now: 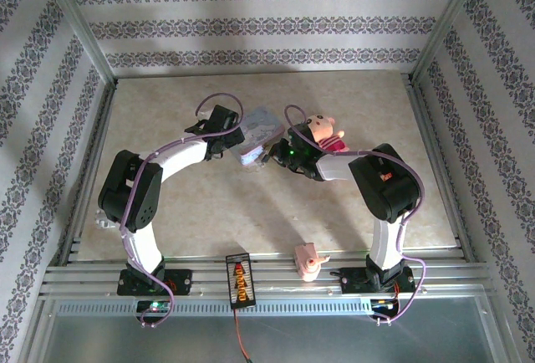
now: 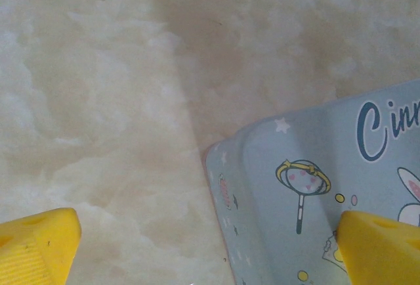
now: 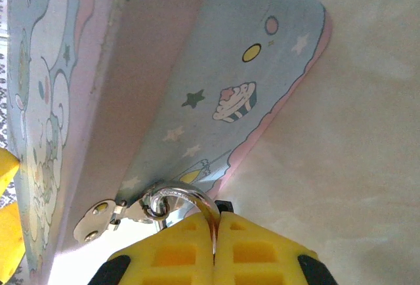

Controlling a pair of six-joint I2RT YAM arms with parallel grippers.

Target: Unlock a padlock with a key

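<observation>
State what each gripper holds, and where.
Right gripper pinches the padlock at the base of its silvery shackle. Left gripper is open, holding nothing.

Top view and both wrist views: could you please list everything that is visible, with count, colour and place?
tin box: 1, pale blue with cartoon prints, mid-table between the grippers
padlock: 1, silvery loop and a dark bit, hooked through the tin's hasp
doll: 1, pink, right of the tin
small toy: 1, pink, near rail by the right arm's base
table: 1, beige marbled
left gripper: 1, yellow, open, one finger over the tin, one over the table
right gripper: 1, yellow, shut on the padlock's loop
</observation>
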